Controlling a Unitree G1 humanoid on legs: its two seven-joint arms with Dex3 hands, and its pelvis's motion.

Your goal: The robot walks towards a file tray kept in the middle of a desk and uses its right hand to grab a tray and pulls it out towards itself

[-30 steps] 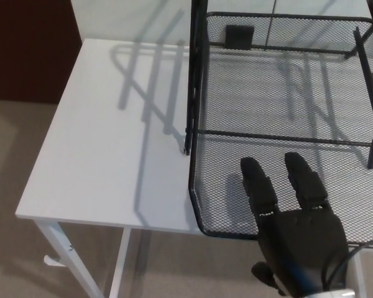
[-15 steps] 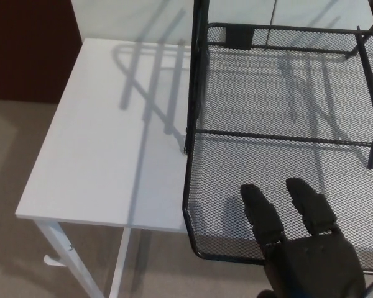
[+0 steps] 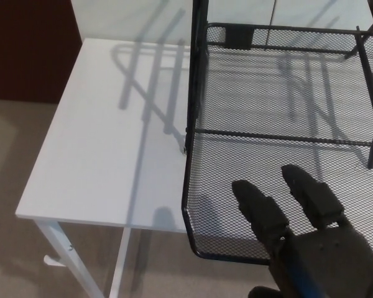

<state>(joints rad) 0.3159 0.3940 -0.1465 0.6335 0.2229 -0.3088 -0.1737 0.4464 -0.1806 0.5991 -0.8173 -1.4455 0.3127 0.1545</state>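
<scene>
1. Black wire mesh makes up the tray, and its front end already sticks out past the near edge of the white desk.
2. The right hand is by the tray's front rim. Two thick fingers are stretched out over the mesh, and a bit of thumb shows below the rim. The hand looks open, not tight, but I cannot tell if it has any hold on the rim.
3. The left hand does not show at all.
4. The tray could tip or drop. So much of it hangs over the floor that one more pull may leave too little held up.
5. The fingers could slip off if the hand grips the rim. The rim is a thin, smooth, round wire with little to grab.
6. The whole frame could slide along too, if the tray sticks in it. The desk top is smooth and slick.
7. The mesh is full of tiny holes, so light goes through and makes dotted shadows.
8. The tray is a flat box shape with low walls and round corners. The frame has thin black bars, straight and hard. The desk is flat and plain, on thin white legs.
</scene>
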